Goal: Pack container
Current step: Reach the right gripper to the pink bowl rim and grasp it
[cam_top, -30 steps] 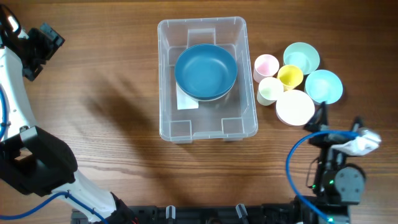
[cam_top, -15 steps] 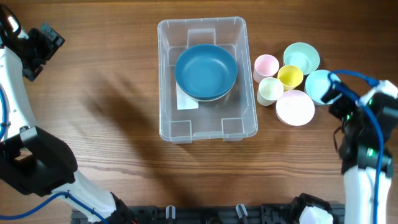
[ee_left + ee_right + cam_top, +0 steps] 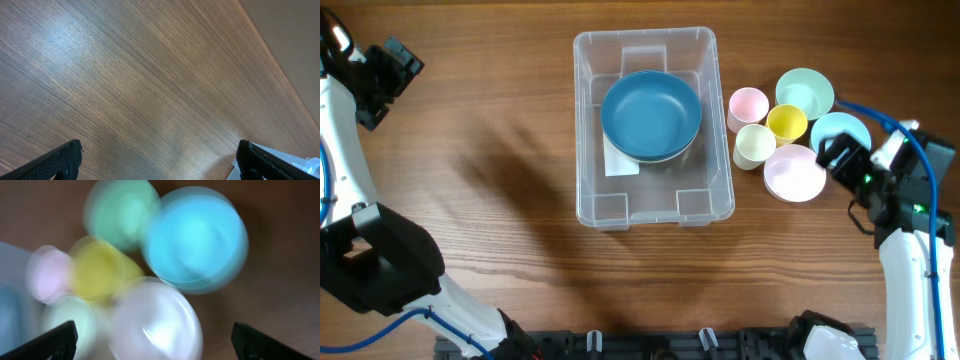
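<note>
The clear container (image 3: 590,120) stands at the table's middle with a large dark blue bowl (image 3: 651,115) inside it. My right gripper (image 3: 842,156) is open, just right of a white bowl (image 3: 792,174) and below a light blue bowl (image 3: 841,131). The right wrist view is blurred: white bowl (image 3: 157,317), light blue bowl (image 3: 197,237), green bowl (image 3: 120,210), yellow cup (image 3: 97,270), pink cup (image 3: 47,275). My left gripper (image 3: 380,75) is open and empty at the far left, over bare wood (image 3: 150,90).
Right of the container stand a pink cup (image 3: 748,105), a pale green cup (image 3: 754,145), a yellow cup (image 3: 786,122) and a mint bowl (image 3: 805,93). The table's far edge shows in the left wrist view (image 3: 280,75).
My right arm swung from the table's front right up to the bowls and now sits beside the white bowl. The left arm has not moved.
</note>
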Controlling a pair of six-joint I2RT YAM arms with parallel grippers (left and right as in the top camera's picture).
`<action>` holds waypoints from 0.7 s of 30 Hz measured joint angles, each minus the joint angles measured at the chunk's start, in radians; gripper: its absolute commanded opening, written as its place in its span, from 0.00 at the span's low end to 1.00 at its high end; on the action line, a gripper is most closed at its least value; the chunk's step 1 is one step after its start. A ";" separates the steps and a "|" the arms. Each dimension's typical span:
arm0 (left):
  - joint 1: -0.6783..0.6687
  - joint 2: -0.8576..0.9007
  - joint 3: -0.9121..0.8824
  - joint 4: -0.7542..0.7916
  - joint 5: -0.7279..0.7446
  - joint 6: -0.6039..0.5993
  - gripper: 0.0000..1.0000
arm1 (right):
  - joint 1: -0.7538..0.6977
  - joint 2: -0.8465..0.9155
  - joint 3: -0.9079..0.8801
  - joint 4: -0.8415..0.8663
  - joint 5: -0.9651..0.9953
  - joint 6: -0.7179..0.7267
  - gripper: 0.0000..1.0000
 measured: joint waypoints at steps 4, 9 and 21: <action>0.000 0.000 0.000 0.000 0.000 0.000 1.00 | 0.000 0.002 0.020 -0.156 0.073 -0.003 1.00; 0.000 0.000 0.000 0.000 0.000 0.000 1.00 | 0.000 0.002 0.077 -0.204 0.077 0.029 1.00; 0.000 0.000 0.001 0.000 0.000 0.000 1.00 | 0.007 0.010 0.092 -0.259 0.062 0.082 0.84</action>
